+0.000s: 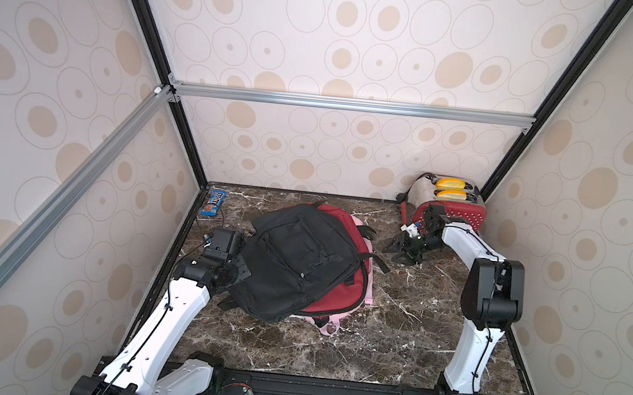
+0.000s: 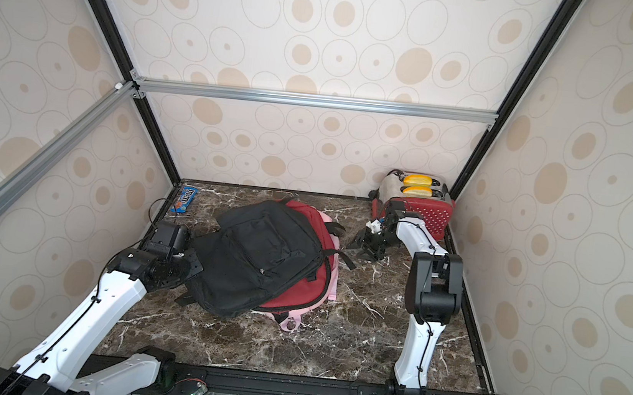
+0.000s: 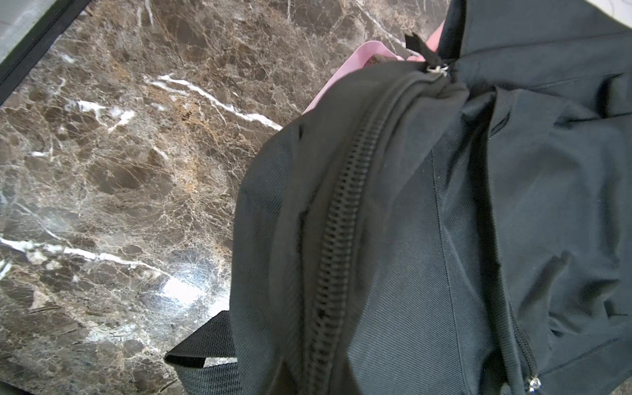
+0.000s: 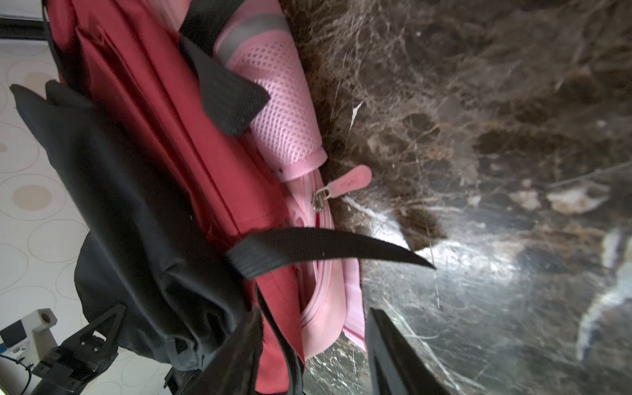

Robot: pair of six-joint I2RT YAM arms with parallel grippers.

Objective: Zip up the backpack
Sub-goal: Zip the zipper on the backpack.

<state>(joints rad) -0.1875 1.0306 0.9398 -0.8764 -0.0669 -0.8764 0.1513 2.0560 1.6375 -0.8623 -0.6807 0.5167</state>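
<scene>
One black backpack [image 1: 300, 261], topmost of three, lies pressed against the clenched jaws of the left gripper [image 1: 237, 268] and close to the right gripper [image 1: 397, 253]. We cannot tell whether the left jaws pinch its fabric. Its main zipper [image 3: 342, 219] shows meshed teeth along the visible run up to the slider [image 3: 436, 68]; we judge closing nearly or fully done, hidden end unchecked. Fabric matte, creased, slumped. Beneath: red backpack [image 1: 338, 301], pink backpack [image 4: 287, 130]. Right jaws parted, grasping nothing.
</scene>
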